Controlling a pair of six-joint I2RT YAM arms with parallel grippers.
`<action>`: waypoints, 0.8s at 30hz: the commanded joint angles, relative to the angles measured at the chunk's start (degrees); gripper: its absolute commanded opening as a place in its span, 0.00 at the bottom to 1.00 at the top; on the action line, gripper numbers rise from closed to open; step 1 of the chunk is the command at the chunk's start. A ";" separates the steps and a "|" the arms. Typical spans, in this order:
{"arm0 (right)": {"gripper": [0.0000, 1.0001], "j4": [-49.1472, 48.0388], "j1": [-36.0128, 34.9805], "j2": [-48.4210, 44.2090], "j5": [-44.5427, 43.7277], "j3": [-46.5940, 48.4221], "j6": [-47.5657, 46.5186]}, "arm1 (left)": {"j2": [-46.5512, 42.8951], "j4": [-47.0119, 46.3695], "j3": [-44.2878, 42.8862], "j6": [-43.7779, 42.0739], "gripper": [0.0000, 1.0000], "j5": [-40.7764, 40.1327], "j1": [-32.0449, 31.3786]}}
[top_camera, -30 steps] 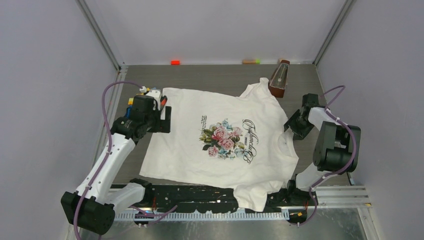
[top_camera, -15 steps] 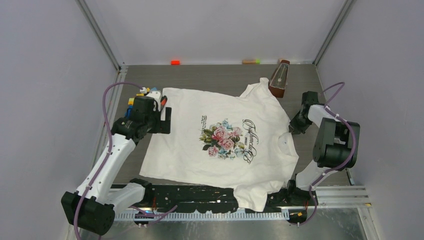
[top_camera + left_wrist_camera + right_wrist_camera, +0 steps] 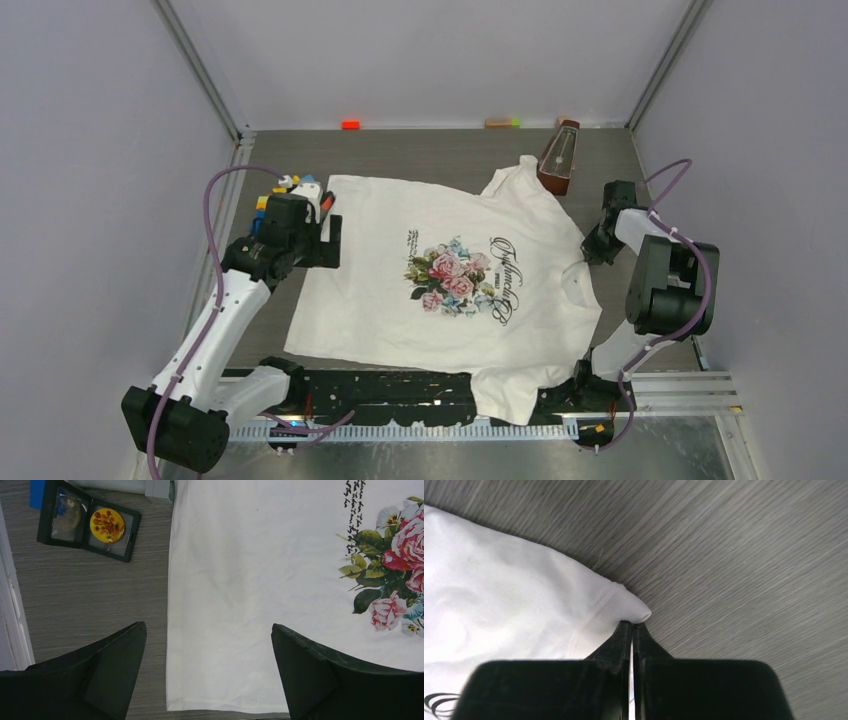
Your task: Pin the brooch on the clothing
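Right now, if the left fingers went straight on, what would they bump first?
Probably the white floral-print T-shirt: the open left fingers point down over its plain edge, one finger above cloth, the other above the grey wood-grain table. How far down is hard to judge.

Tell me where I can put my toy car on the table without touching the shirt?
The widest bare wood is the strip between the shirt and the back wall, left of the brown wooden thing. A smaller bare patch lies between that thing and the right gripper. The left side is crowded: black case, small bits, left gripper.
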State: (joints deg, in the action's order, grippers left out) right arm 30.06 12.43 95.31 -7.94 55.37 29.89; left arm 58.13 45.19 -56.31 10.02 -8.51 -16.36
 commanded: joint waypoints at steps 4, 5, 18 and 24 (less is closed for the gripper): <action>0.00 -0.40 0.51 1.76 -15.72 2.07 -1.54 | -1.05 -2.56 0.25 -0.35 1.00 -1.07 0.36; 0.00 -0.20 0.55 1.82 -16.68 2.27 -1.71 | -1.08 -2.56 0.33 -0.35 1.00 -1.09 0.36; 0.00 2.09 1.40 2.85 -27.64 6.36 -3.75 | -1.85 -3.33 1.02 -0.27 1.00 -2.20 0.36; 0.18 2.56 1.45 1.34 -22.25 8.54 -5.29 | -1.74 -4.49 0.84 -0.09 1.00 -0.22 0.36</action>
State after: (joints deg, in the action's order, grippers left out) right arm 33.23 13.41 98.41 -30.46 60.86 25.98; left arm 57.65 44.12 -55.33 10.04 -9.61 -16.36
